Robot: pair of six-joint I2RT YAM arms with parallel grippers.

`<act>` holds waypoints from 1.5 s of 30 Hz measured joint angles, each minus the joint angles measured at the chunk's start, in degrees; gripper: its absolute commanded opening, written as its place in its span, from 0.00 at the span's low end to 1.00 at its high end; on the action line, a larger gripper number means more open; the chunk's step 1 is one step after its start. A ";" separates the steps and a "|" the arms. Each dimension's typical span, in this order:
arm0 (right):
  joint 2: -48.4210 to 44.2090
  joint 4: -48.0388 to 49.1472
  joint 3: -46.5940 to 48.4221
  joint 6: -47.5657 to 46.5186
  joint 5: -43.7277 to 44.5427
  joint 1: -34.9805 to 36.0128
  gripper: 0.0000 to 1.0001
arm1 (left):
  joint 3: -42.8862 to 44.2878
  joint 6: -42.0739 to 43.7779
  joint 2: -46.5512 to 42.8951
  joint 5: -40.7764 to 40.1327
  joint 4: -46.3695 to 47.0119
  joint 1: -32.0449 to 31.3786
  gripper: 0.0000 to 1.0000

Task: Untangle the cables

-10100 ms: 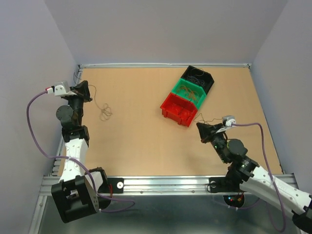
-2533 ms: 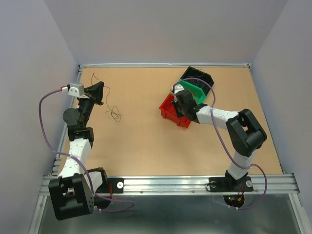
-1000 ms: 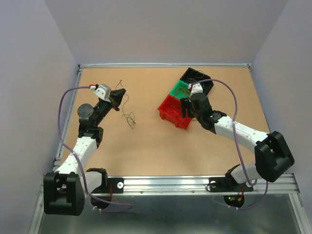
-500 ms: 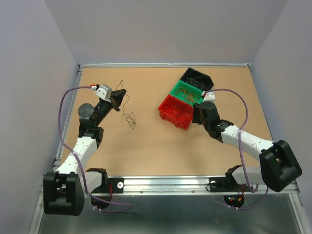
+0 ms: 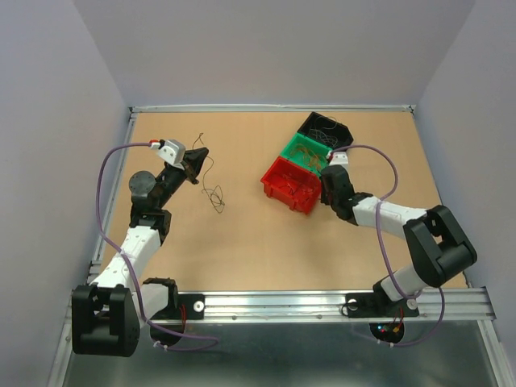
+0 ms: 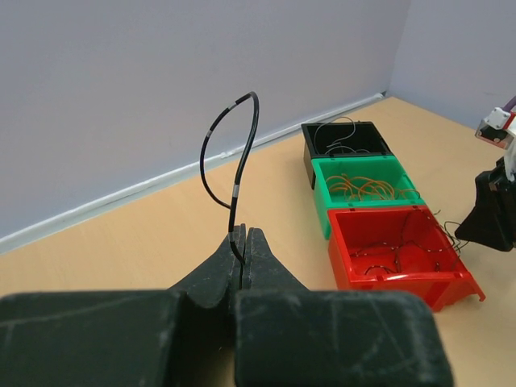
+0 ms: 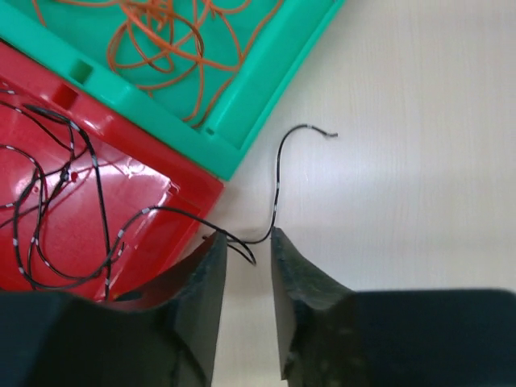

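**Top view:** You see a tan tabletop w/ pale walls around it. The left arm reaches fwd on the left side. The left jaws pinch a thin dark cable, which droops to a small curl low over the tabletop; can't tell if it touches. Centre-right, 3 open bins sit touching in a diagonal row: black bin farthest, green bin in the middle, red bin nearest. The right arm bends back in toward them. The right jaws sit low, just right of the red bin; you can't read their gap from here.

**Left wrist view:** The left jaws are pressed together on the thin dark cable, which has pale bands. It rises from between the tips, arcs over and loops back down. Beyond it you see the 3 bins. There are thin tangled cables in the black bin, orange cables coiled in the green bin, and dark cables in the red bin. The right jaws show at the far right edge, beside the red bin.

**Right wrist view:** The right jaws stand a narrow gap apart, pointing down at the tabletop by the red bin's corner. A banded cable leads out of the red bin over its rim. It crosses between the tips w/o being pinched, then curves across the tabletop to a hooked free end. You see the orange cables in the green bin above, and the dark cables in the red bin.
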 measured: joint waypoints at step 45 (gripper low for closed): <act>11.10 0.07 12.79 -0.90 -18.40 3.13 0.01 | 0.66 0.61 0.07 -0.17 -0.90 -0.52 0.00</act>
